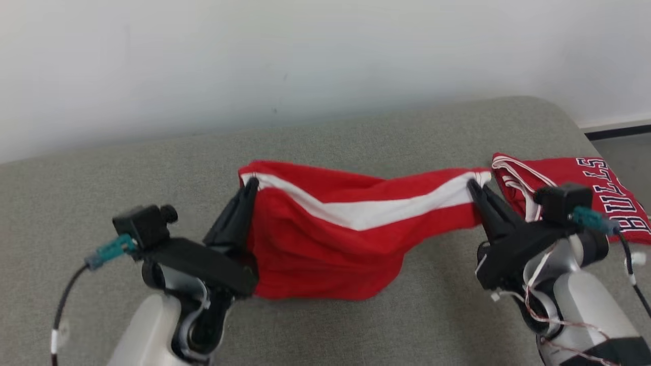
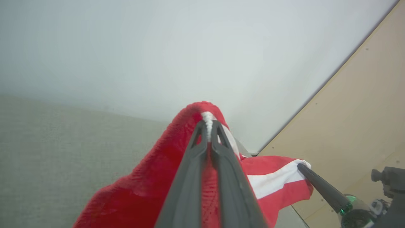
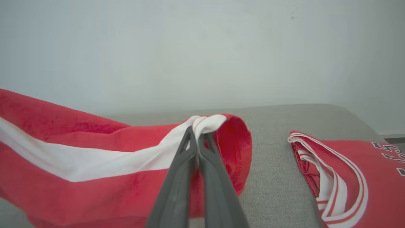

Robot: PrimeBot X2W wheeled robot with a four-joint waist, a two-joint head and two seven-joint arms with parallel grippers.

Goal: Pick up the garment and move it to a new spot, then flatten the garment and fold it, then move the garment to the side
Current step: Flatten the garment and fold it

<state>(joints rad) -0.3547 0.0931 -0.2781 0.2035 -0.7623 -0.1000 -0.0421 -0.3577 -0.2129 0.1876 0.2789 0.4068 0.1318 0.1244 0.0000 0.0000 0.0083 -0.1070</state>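
Over the grey padded surface [image 1: 356,127] we hold the red garment [image 1: 330,244] stretched out: our left gripper [image 1: 250,185] is clamped tight on its left end, our right gripper [image 1: 474,184] on its white-striped right corner, near a folded Bulls jersey [image 1: 564,175]

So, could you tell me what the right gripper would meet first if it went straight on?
The red garment that the right gripper pinches; past it, probably the grey cushion or the wall, depth unclear.
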